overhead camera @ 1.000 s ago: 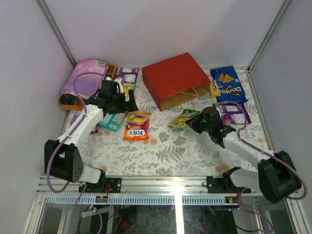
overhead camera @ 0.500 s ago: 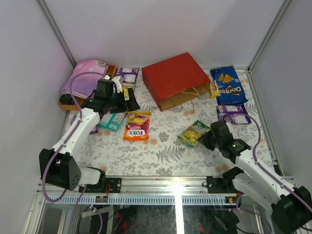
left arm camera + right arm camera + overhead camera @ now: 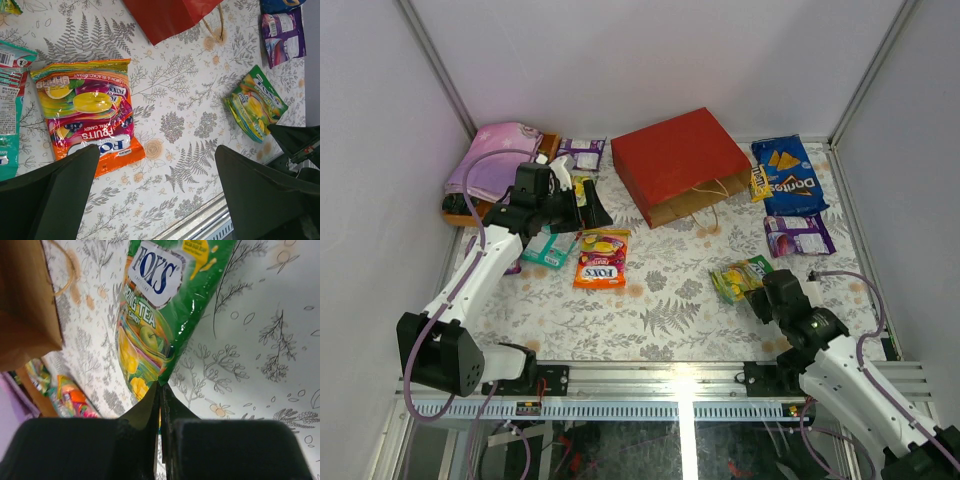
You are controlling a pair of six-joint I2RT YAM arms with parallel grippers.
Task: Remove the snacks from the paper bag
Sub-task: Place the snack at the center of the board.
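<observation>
The red paper bag [image 3: 682,164] lies on its side at the back centre, mouth toward me; its red edge also shows in the left wrist view [image 3: 170,15]. My right gripper [image 3: 761,298] is shut on the edge of a green Fox's candy bag [image 3: 738,277] at the front right, seen close in the right wrist view [image 3: 165,315]. My left gripper [image 3: 582,205] is open and empty above the left side. An orange Fox's candy bag [image 3: 600,259] lies below it, also in the left wrist view [image 3: 90,112]. The blue Doritos bag [image 3: 787,175] lies at the back right.
A purple-white pack [image 3: 798,236] lies right of centre, another [image 3: 580,152] at the back left. A teal pouch [image 3: 549,248] lies by the orange bag. The pink-purple folded cloth [image 3: 495,160] sits in the back left corner. The table's front rail [image 3: 670,375] runs along the near edge.
My right gripper has pulled the green candy bag from near the paper bag's mouth toward the front right. The left gripper has shifted only slightly.
</observation>
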